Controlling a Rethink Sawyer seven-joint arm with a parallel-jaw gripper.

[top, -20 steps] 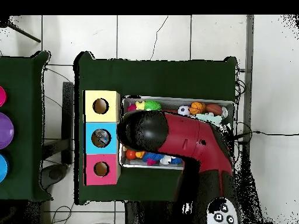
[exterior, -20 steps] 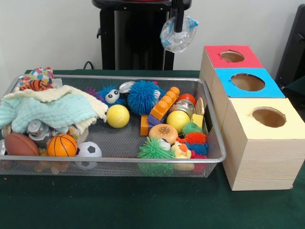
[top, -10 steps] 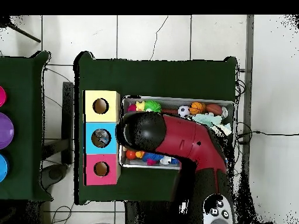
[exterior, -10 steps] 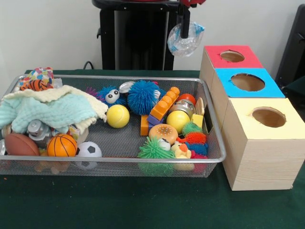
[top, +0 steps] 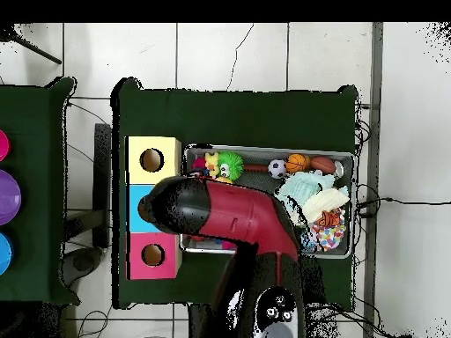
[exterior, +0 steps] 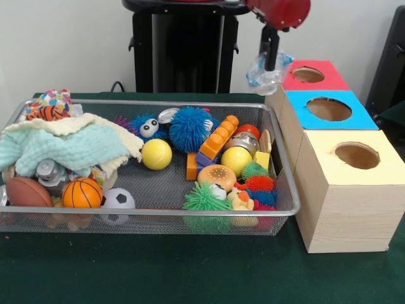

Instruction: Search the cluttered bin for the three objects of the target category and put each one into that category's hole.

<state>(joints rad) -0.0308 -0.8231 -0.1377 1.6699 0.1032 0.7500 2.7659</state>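
Note:
My gripper (exterior: 272,62) hangs at the back right, shut on a crumpled clear plastic wrapper (exterior: 266,69) with blue print. It is held in the air beside the left edge of the red-topped box (exterior: 288,77), just past the back right corner of the wire bin (exterior: 158,212). The blue-topped box (exterior: 354,117) and the yellow-topped box (exterior: 380,171) stand in a row in front of the red one, each with a round hole. In the overhead view the red arm (top: 229,216) covers the blue box and hides the gripper.
The bin holds a blue spiky ball (exterior: 190,128), yellow balls (exterior: 156,154), an orange block (exterior: 218,137), a burger toy (exterior: 216,177), a green spiky ball (exterior: 202,197), a basketball (exterior: 82,192), a soccer ball (exterior: 118,199) and a pale cloth (exterior: 69,145).
The gripper has carried the plastic wrapper to the right and a little lower, from above the bin's back edge to beside the red box. The bin's contents have not moved.

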